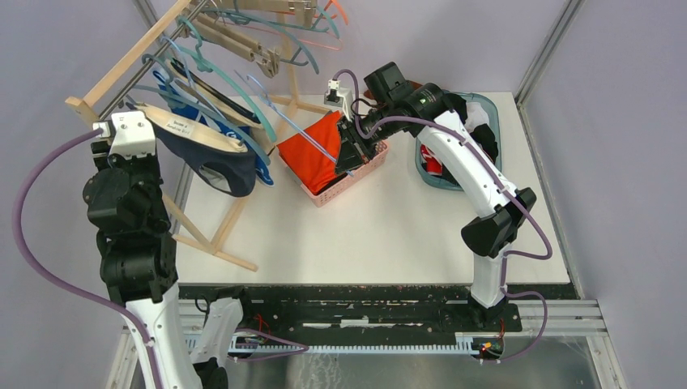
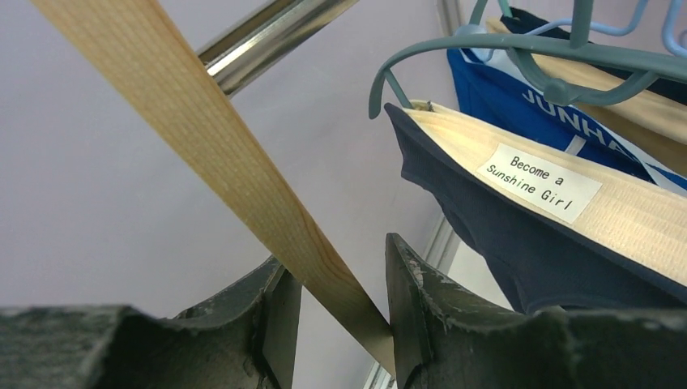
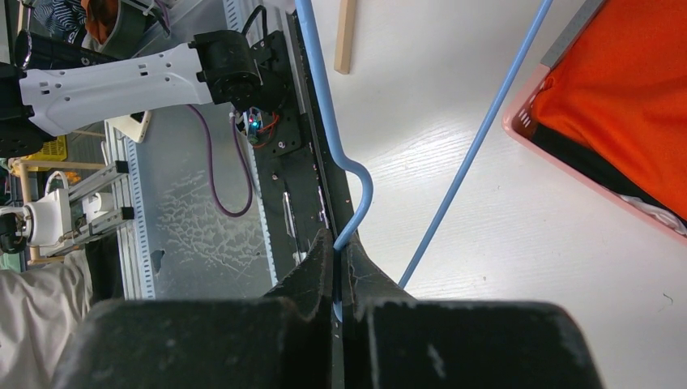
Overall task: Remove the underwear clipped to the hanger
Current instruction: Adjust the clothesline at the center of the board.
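Right gripper (image 3: 338, 255) clamps the thin light-blue hanger (image 3: 362, 190); left gripper (image 2: 334, 255) — closed on a pale wooden rail (image 2: 186, 121) — should retarget the dark navy briefs (image 2: 526, 259).

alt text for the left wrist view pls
The left gripper's dark jaws straddle a slanted wooden bar. To the right, navy underwear with a beige waistband and a label reading "Become a Sunshine Girl" hangs below a teal hanger, royal blue underwear behind it.
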Motion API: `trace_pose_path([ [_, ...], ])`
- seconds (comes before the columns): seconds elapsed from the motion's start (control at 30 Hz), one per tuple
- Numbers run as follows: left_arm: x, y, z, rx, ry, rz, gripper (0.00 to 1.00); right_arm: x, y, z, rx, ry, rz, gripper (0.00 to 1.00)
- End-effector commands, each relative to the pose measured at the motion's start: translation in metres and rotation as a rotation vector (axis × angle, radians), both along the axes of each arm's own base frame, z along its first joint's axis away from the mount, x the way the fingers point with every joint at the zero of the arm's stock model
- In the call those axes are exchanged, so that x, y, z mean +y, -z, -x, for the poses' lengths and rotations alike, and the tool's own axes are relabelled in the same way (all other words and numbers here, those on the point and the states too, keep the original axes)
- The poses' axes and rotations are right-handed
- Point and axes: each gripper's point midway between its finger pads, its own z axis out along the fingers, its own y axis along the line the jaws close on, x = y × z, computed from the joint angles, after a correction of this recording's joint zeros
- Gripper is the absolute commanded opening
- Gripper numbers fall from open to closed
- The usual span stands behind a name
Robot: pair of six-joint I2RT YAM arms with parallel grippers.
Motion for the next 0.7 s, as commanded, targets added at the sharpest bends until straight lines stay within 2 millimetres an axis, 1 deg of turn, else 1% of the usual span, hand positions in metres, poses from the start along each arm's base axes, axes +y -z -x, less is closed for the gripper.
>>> trace_pose_path([
  [0.0, -0.028, 0.01, 0.002, 0.068, 0.174, -0.028, 0.03, 0.0, -0.021, 0.002, -0.068, -0.017, -0.061, 0.01],
  [0.13, -0.044, 0.003, 0.016, 0.044, 0.249, -0.006, 0.03, 0.001, -0.022, 0.001, -0.069, -0.015, -0.062, 0.01],
  [0.17, -0.047, 0.0, 0.021, 0.034, 0.259, -0.003, 0.03, 0.001, -0.022, 0.0, -0.068, -0.014, -0.062, 0.01],
  [0.23, -0.047, 0.001, 0.023, 0.034, 0.259, -0.006, 0.03, 0.001, -0.021, 0.0, -0.066, -0.014, -0.061, 0.01],
  [0.33, -0.037, 0.01, 0.019, 0.053, 0.207, -0.029, 0.03, 0.0, -0.019, 0.001, -0.068, -0.017, -0.057, 0.01],
  [0.47, -0.012, 0.018, 0.005, 0.054, 0.076, -0.061, 0.03, 0.0, -0.017, 0.0, -0.07, -0.014, -0.05, 0.01],
  [0.57, 0.001, 0.022, -0.01, 0.054, 0.004, -0.074, 0.03, 0.0, -0.015, -0.001, -0.066, -0.015, -0.046, 0.01],
  [0.67, 0.011, 0.02, -0.027, 0.035, -0.046, -0.087, 0.05, 0.0, -0.013, -0.001, -0.065, -0.016, -0.041, 0.01],
])
